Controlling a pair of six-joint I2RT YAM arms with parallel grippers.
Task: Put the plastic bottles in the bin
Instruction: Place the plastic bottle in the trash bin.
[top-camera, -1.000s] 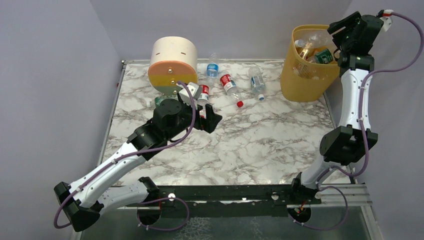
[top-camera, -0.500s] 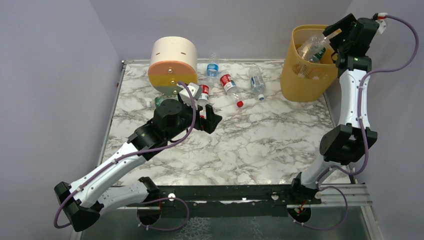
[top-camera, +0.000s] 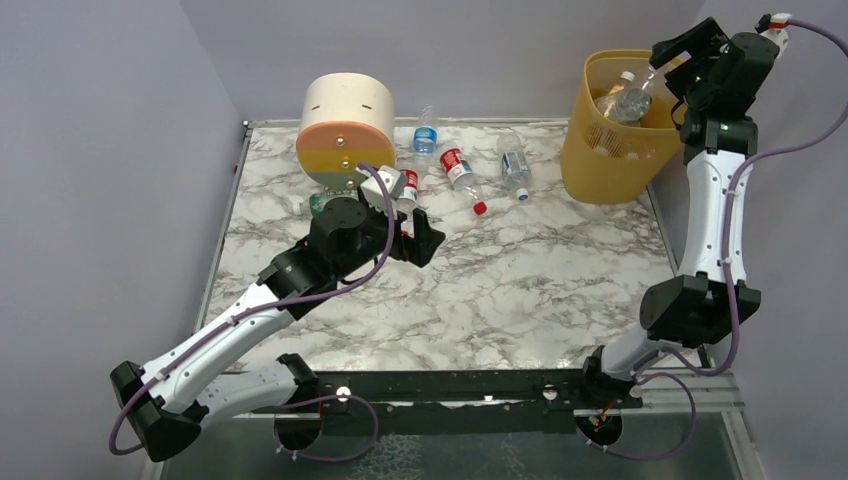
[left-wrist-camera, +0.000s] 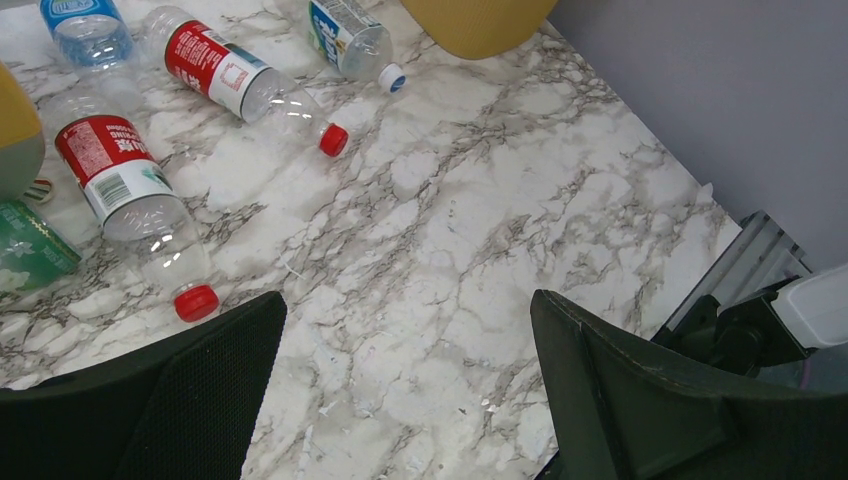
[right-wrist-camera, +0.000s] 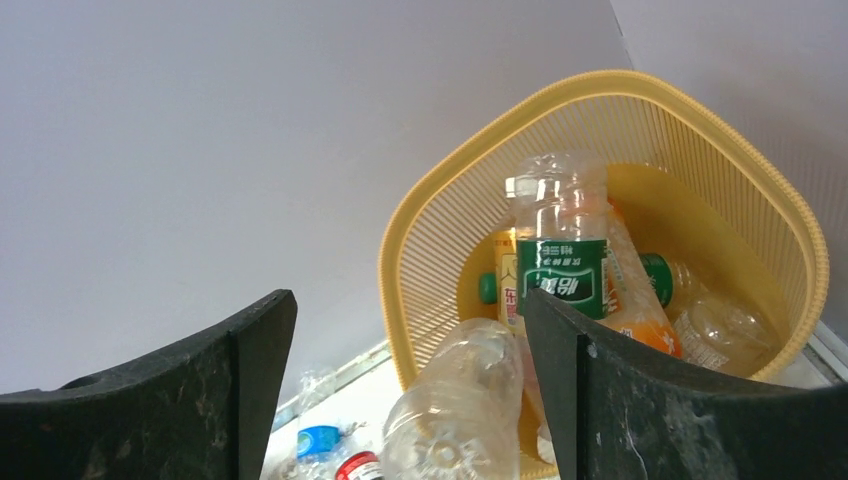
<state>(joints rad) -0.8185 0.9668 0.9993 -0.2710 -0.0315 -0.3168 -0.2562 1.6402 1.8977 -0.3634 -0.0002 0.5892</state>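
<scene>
Bin (top-camera: 598, 165) far right, bottles (right-wrist-camera: 560, 260) inside; loose bottles (top-camera: 458, 168) left of it, beside cream cylinder

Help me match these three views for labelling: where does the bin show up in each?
Top external: the bin stands upper right, at the table's far right corner.
Left wrist: only its bottom shows, at the top edge, just right of centre.
Right wrist: it fills the centre-right, seen from above, with bottles inside.
Shared landmark: the marble table, broad in the left wrist view and a sliver at lower left of the bin in the right wrist view.
</scene>
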